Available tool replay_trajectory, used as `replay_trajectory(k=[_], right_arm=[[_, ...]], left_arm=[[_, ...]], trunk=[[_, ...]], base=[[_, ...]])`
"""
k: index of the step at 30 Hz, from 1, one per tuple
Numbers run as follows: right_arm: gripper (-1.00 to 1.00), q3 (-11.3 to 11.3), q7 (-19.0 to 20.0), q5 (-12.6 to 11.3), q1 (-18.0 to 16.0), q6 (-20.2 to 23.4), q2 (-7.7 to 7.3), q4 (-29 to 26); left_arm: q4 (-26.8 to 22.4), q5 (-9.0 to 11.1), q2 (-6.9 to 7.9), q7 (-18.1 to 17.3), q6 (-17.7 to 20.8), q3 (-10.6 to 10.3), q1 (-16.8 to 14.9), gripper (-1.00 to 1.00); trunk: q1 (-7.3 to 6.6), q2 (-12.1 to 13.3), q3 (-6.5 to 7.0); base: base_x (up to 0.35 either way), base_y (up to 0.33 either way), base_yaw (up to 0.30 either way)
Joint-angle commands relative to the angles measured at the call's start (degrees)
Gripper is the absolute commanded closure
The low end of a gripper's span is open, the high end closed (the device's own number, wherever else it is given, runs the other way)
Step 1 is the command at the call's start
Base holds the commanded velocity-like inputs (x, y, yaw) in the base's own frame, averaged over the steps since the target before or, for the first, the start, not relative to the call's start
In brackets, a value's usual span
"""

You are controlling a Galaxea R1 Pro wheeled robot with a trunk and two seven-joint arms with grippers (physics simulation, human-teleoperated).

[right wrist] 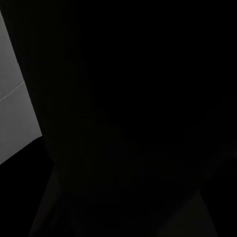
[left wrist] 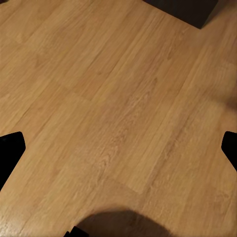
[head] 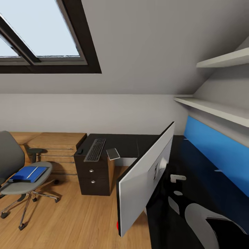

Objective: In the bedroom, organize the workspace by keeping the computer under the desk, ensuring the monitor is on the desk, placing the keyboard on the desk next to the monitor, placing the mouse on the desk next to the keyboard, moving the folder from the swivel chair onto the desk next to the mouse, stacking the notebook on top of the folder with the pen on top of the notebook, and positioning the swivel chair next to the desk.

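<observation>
The monitor [head: 145, 180] shows from behind, close to me and tilted, over the near end of the black desk [head: 128, 143]. A dark keyboard [head: 95, 149] lies on the desk's left end, with a small dark mouse [head: 79, 151] beside it. On the seat of the grey swivel chair [head: 10, 155], at the left, a blue notebook [head: 29, 173] rests on a darker folder [head: 14, 180], with a white pen [head: 33, 172] on top. My left gripper [left wrist: 118, 153] is open over bare floor. My right arm [head: 207, 221] reaches behind the monitor, and the right wrist view is almost black.
A small grey slab [head: 113, 153] lies tilted on the desk by the keyboard. Black drawers [head: 92, 176] stand under the desk's left end, next to a low wooden cabinet [head: 57, 145]. White shelves [head: 214, 109] and a blue panel [head: 218, 152] line the right wall. Wooden floor [head: 69, 221] spreads between chair and desk.
</observation>
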Motion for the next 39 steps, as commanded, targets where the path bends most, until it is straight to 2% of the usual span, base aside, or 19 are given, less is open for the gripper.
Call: replay_trajectory(k=[1, 32, 39], right_arm=[[1.0, 0.04, 0.09, 0.09, -0.06, -0.3, 0.01, 0.1], [1.0, 0.17, 0.09, 0.09, -0.05, -0.32, 0.1, 0.03], [1.0, 0.12, 0.09, 0.09, -0.06, -0.28, 0.1, 0.03]], left_arm=[[-0.1, 0.6, 0.1, 0.41, -0.34, -0.46, -0.03, -1.0], [-0.1, 0.52, 0.1, 0.46, -0.36, -0.46, -0.03, -1.0], [-0.1, 0.52, 0.1, 0.43, -0.32, -0.4, -0.03, -1.0]], trunk=[[0.02, -0.07, -0.08], [0.02, -0.07, -0.08], [0.02, -0.07, -0.08]], base=[[0.0, 0.0, 0.0], [-0.001, 0.0, 0.0], [-0.222, 0.0, 0.0]])
